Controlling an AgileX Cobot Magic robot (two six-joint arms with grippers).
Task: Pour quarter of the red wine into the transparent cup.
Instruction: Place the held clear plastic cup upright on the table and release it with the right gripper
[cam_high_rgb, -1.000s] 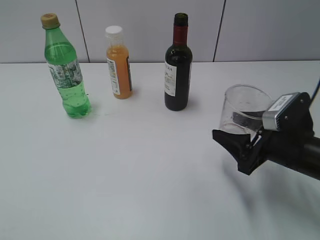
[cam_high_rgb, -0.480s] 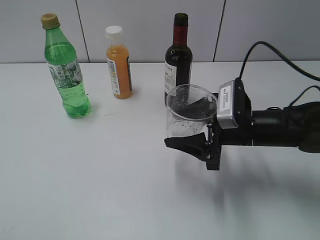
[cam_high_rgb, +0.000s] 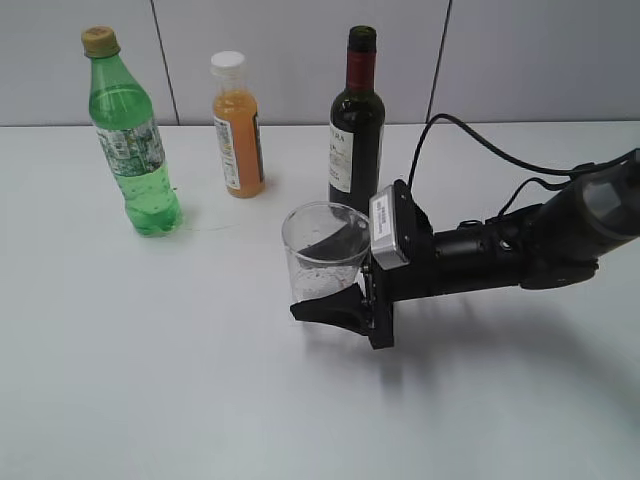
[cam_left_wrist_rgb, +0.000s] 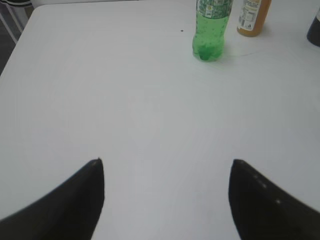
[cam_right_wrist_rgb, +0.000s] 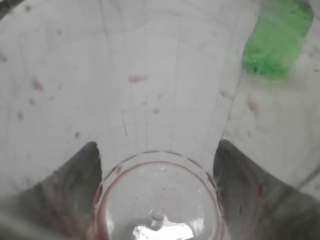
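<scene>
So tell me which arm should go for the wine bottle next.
Probably the right, once it has let go of the cup. The right tool is shut on the transparent cup, beside the wine bottle. The left tool is open and holds nothing over bare table.

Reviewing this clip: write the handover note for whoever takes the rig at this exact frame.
Right gripper: shut on the small clear plastic cup, upright, near the table centre, in front of the dark glass wine bottle with the red foil neck.
Left gripper: open, empty, above bare white table.
Done: cup grasped. No wine in it, only reddish stains.
Still to do: pick up the bottle and pour a quarter.
</scene>
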